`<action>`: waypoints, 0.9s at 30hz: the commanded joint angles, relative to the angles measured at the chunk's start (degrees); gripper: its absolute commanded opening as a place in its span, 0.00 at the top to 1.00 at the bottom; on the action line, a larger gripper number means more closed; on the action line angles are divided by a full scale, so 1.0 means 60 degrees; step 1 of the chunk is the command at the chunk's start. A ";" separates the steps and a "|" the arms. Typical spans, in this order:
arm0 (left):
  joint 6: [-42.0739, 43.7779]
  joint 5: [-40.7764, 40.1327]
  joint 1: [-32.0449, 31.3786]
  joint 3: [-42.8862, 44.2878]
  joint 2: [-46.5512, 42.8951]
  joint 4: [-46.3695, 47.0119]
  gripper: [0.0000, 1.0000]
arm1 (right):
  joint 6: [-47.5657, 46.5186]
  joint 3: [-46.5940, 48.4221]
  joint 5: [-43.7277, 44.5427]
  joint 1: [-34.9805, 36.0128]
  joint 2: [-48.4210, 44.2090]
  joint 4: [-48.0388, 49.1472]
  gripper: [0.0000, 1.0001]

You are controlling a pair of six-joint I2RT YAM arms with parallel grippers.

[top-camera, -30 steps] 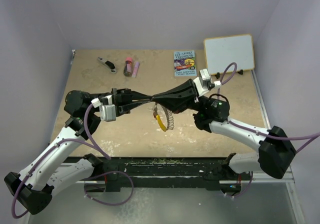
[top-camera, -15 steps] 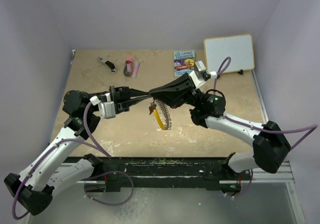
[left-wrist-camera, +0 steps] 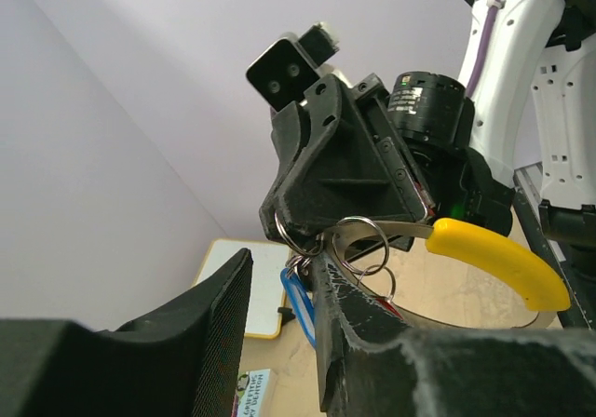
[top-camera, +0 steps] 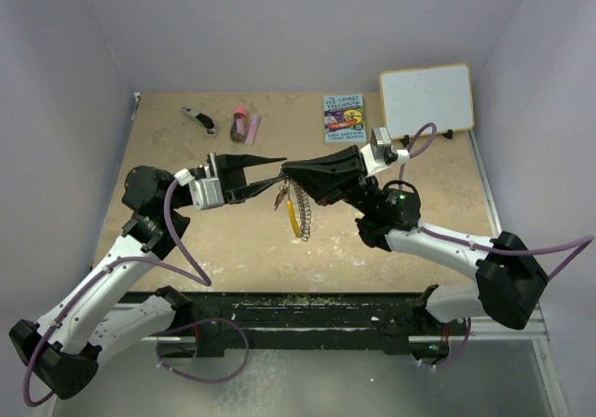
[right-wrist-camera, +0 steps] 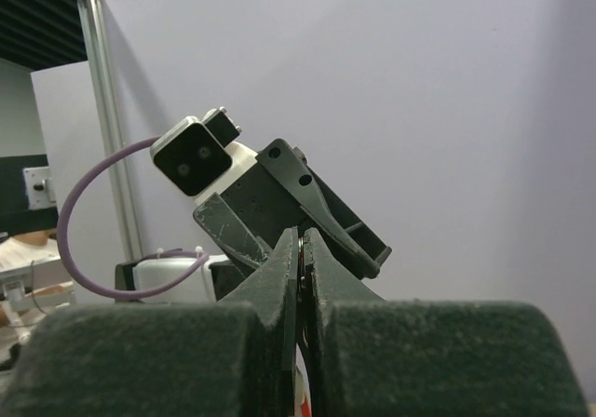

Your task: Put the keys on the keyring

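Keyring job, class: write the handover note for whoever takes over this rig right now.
Left gripper: open, its fingers apart beside the keys, gripping nothing that shows.
Right gripper: shut on the keyring, a large thin hoop, part silvery coil and part orange-yellow, held up in the air.
Keys: the tiny blue-tagged key and the tiny red-tagged key hang just under the right gripper's tip.
Done: both keys appear to hang at the hoop; whether they are fully threaded cannot be told.
Left: check the threading, then set the keyring down.
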 commanded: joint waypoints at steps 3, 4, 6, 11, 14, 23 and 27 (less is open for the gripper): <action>-0.0572 -0.0953 -0.0163 0.0138 -0.0212 0.0548 0.63 | -0.1017 -0.0115 0.0508 0.0231 -0.0133 0.1901 1.00; -0.0635 -0.0952 -0.0150 0.0142 -0.0247 0.0498 0.63 | -0.1057 -0.0136 0.0522 0.0225 -0.0156 0.1882 1.00; -0.0796 -0.0652 -0.0154 0.0203 -0.0278 0.0311 0.63 | -0.1142 -0.0167 0.0573 0.0232 -0.0209 0.1840 1.00; -0.1120 0.0259 -0.0159 0.0286 -0.0331 -0.0065 0.67 | -0.1419 -0.0277 0.0654 0.0226 -0.0454 0.1538 1.00; -0.1171 0.0361 -0.0162 0.0349 -0.0335 -0.0436 0.73 | -0.1593 -0.0322 0.0676 0.0238 -0.0618 0.1325 1.00; -0.1207 0.0617 -0.0163 0.0463 -0.0304 -0.0746 0.75 | -0.1960 -0.0320 0.0607 0.0265 -0.0845 0.0783 1.00; -0.1119 0.0348 -0.0156 0.0444 -0.0209 -0.0548 0.75 | -0.2243 -0.0133 0.0431 0.0415 -0.0857 0.0287 1.00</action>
